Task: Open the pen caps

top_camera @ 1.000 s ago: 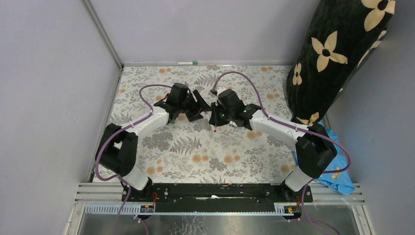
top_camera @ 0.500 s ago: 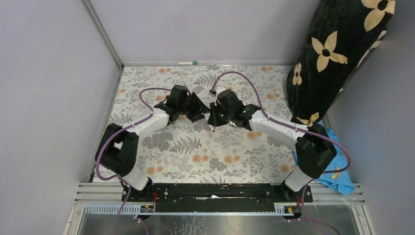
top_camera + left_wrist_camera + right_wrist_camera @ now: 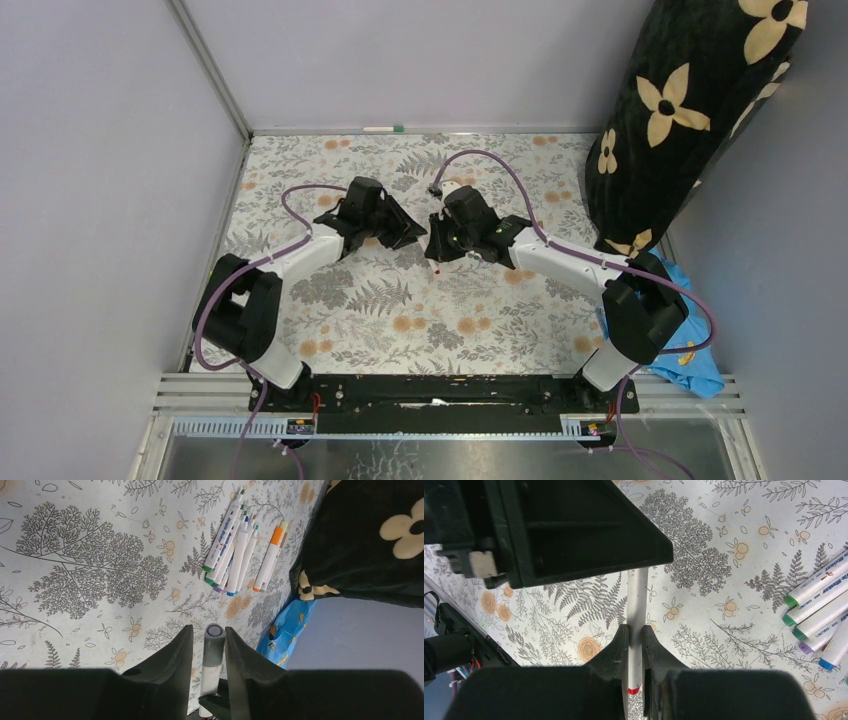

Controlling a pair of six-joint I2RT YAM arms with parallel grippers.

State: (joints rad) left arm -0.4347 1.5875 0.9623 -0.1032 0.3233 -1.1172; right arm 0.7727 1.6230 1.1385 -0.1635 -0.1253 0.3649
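Right gripper pinches the pen on its white barrel, fingers pressed onto both sides. The red band sits behind the fingertips, toward the wrist. Ahead of the tips the barrel runs on and disappears under the left gripper's body.

Left gripper: fingers spread, grey cap standing between them. It is all but touching the finger on the cushion side, with a clear gap to the other. Not clamped.

From above, both grippers sit nose to nose over mid-table.

Room: open floral surface beside and ahead of the left fingers, and on both sides of the right fingers. Further ahead of the left tips, well apart, lies a pile of pens with green, blue and orange ends. Beyond it the cushion and blue cloth close that edge.
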